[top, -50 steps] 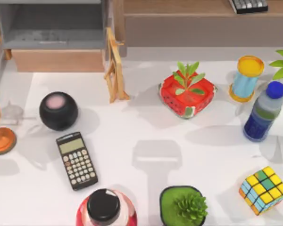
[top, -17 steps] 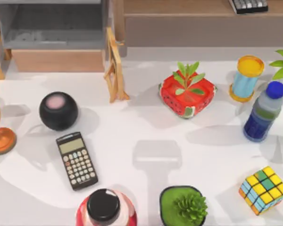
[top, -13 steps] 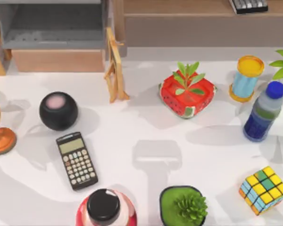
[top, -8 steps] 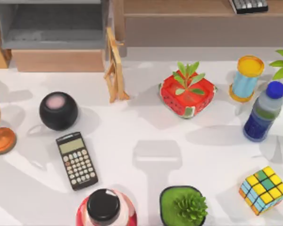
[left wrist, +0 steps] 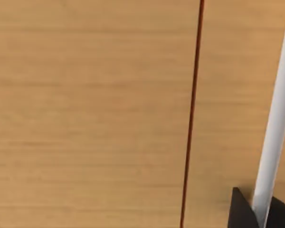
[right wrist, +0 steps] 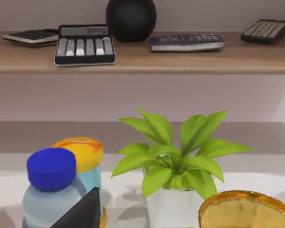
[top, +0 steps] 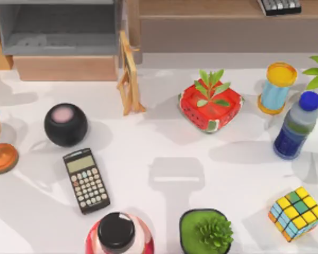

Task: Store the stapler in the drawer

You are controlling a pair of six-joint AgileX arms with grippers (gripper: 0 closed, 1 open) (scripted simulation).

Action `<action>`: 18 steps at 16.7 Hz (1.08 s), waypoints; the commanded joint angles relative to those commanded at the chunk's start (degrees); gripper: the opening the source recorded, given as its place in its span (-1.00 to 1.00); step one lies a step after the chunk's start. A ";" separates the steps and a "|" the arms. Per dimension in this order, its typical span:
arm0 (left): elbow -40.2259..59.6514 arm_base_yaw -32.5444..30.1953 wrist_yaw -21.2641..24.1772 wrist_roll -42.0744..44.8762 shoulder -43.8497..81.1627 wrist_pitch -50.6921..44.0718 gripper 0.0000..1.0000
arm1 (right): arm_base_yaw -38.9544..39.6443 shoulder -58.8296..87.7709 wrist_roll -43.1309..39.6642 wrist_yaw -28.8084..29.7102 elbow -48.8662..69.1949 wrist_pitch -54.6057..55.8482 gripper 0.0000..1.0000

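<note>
Tan wood fills the space before the left gripper (left wrist: 261,216), with 1 white strip (left wrist: 275,118) beside it. How wide that claw is spread, or whether it holds anything, cannot be told. The drawer (top: 63,67) stands open at the table's (top: 148,143) back left, grey inside. Where the stapler lies cannot be told. At the right, the right gripper (right wrist: 83,211) is beside the blue-capped bottle (right wrist: 50,190), and its claw's state likewise cannot be told.

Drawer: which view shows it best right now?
Top view. The drawer sits open at the table's far left corner, grey interior and tan front panel both visible; no stapler is visible inside it. The left wrist view shows close wooden panelling, which I cannot tie to the drawer. The right wrist view faces a shelf and a leafy plant instead.
</note>
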 joint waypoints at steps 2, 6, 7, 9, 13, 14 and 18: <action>0.00 0.00 0.00 0.00 0.00 0.00 -0.70 | 0.00 0.00 0.00 0.00 0.00 0.00 1.00; 0.00 0.00 0.00 0.00 0.00 0.00 -0.10 | 0.00 0.00 0.00 0.00 0.00 0.00 1.00; 0.00 0.00 0.00 0.00 0.00 0.00 0.06 | 0.00 0.00 0.00 0.00 0.00 0.00 1.00; 0.00 0.00 0.00 0.00 0.00 0.00 0.36 | 0.00 0.00 0.00 0.00 0.00 0.00 1.00; 0.00 0.00 0.00 0.00 0.00 0.00 0.96 | 0.00 0.00 0.00 0.00 0.00 0.00 1.00; 0.00 0.00 0.00 0.00 0.00 0.00 1.00 | 0.00 0.00 0.00 0.00 0.00 0.00 1.00; 0.00 0.00 0.00 0.00 0.00 0.00 1.00 | 0.00 0.00 0.00 0.00 0.00 0.00 1.00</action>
